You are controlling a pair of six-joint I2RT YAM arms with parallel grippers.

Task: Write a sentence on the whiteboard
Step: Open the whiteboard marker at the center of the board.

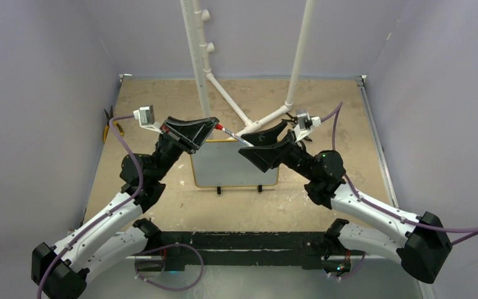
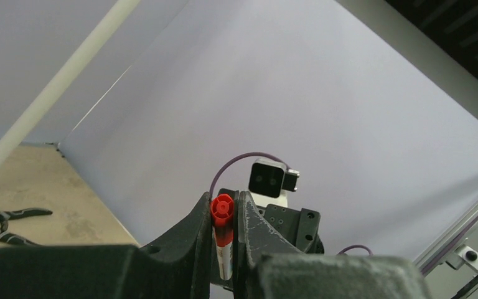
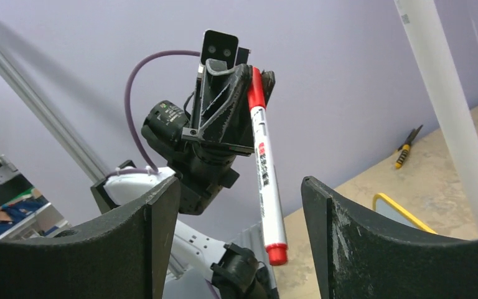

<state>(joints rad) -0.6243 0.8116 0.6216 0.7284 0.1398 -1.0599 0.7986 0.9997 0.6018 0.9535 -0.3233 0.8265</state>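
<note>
The whiteboard [image 1: 230, 167], yellow-framed with two black feet, lies at the table's centre. Its visible face shows no red sentence. My left gripper [image 1: 213, 125] is shut on the red cap end of a white marker pen [image 1: 231, 134] above the board's far edge. In the left wrist view the cap [image 2: 222, 210] is pinched between the fingers of that gripper [image 2: 224, 202]. My right gripper [image 1: 249, 142] is open. In the right wrist view the pen's barrel [image 3: 266, 168] hangs between the spread fingers of my right gripper [image 3: 239, 187], touching neither. A corner of the board [image 3: 403, 212] shows there.
A white pipe frame [image 1: 202, 56] rises from the table's far middle. Yellow-handled pliers [image 1: 107, 128] lie at the left edge and also show in the right wrist view [image 3: 406, 148]. Lilac walls enclose the table.
</note>
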